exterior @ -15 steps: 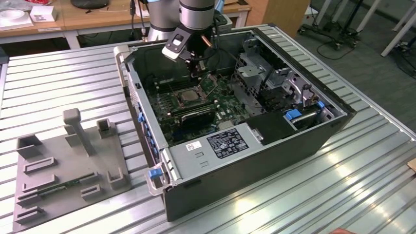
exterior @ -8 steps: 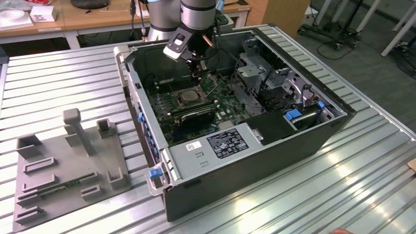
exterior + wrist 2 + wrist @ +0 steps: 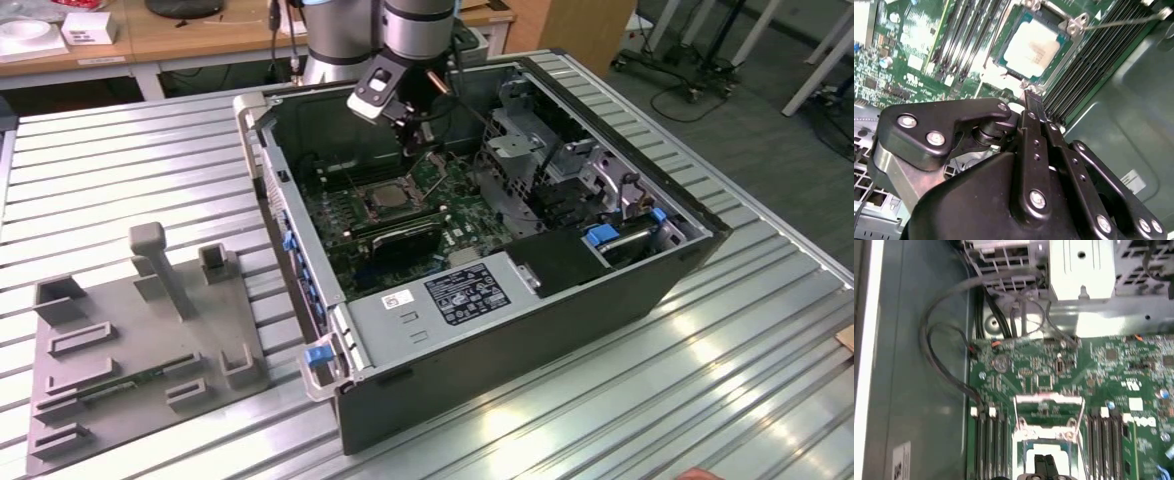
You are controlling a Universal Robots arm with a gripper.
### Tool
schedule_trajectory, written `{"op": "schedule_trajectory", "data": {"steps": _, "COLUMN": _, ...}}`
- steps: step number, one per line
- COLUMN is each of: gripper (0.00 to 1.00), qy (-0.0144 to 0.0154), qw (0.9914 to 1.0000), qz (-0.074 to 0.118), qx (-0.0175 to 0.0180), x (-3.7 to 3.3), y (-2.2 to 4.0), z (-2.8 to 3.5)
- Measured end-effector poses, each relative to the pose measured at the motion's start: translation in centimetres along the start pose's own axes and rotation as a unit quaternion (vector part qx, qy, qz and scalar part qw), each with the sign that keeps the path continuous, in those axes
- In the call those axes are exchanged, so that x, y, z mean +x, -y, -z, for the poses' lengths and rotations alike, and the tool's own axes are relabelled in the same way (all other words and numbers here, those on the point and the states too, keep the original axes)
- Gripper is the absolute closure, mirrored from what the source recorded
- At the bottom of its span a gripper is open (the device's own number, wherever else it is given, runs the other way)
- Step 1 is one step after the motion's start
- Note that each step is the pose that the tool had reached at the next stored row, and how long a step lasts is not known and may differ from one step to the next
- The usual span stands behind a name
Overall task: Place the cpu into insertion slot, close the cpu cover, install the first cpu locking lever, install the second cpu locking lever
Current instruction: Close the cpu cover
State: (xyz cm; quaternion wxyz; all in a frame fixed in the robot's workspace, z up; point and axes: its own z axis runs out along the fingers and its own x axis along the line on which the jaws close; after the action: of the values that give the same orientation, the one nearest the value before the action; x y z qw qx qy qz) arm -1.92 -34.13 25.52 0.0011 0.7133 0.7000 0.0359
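Nearest in the exterior view, the slatted metal worktop carried a grey fixture block at that view's left, well apart from the work. The open computer case lay on its side, presumably so that the green motherboard faced up and the arm could come at it from above. Farther in, the insertion slot sat near the board's middle, between banks of long black memory slots. The cpu lay flat inside it, silvery top up, which I took to mean the seating step was done. The cpu cover seemed to stand open at the slot's edge as a bright frame, though I could not tell how fully it was opened. One thin wire locking lever stuck out from a corner of the slot, away over the memory slots, so it looked unlatched. Just beyond the slot, the fingers pointed down from the arm, pressed together with nothing visible between them. Their tip hung close by the frame's corner, and whether it touched the metal could not be made out. Held together like that, they looked suited to pushing rather than grasping.
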Motion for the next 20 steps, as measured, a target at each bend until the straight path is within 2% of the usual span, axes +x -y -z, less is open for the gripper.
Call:
{"op": "schedule_trajectory", "data": {"steps": 14, "gripper": 0.89, "qy": 0.0000, "qw": 1.00000, "qz": 0.000, "qx": 0.0000, "x": 0.06, "y": -3.29, "z": -0.17}}
{"op": "schedule_trajectory", "data": {"steps": 20, "gripper": 0.89, "qy": -0.0001, "qw": 1.00000, "qz": 0.000, "qx": 0.0000, "x": 0.08, "y": -4.44, "z": -0.24}}
